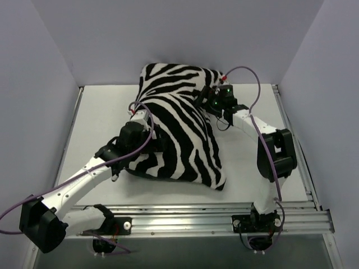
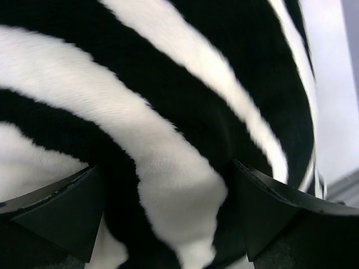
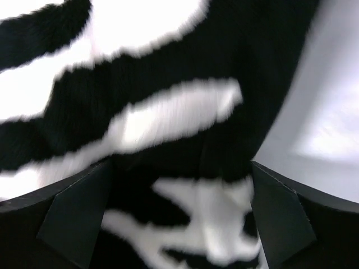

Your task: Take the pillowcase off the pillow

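Right up against the lens on the left wrist: two black fingers (image 2: pixel 61 207), pushed out to the bottom corners of the view. Left gripper (image 2: pixel 165 165) gaping wide, clamped on nothing. Between the fingers, a fat bulge of pillowcase (image 2: pixel 168 101), fuzzy black and white stripes filling almost the whole view. Crowded so close that touching or just clear is too hard to call.

Over to the right wrist, same story. Black fingers (image 3: pixel 280 218) parted to either side, right gripper (image 3: pixel 179 162) spread open, closed on nothing, blurred striped cloth packed into the gap.

From above: zebra side up, plump and filled out, lying on a slant across the middle of the table (image 1: pixel 101 117). Far end up by the back wall (image 1: pixel 168 33), near corner pointing down toward the right arm's base. Pillow hidden inside, fully covered.

Left arm reaching in from the near left, wrist down at the cover's left edge, about halfway along. Right arm bent up from the near right, wrist resting over the far-right part of the cover. Purple cable (image 1: pixel 255 78) looping high above that wrist. Aluminium rail (image 1: pixel 196 216) across the near edge, both bases bolted on.
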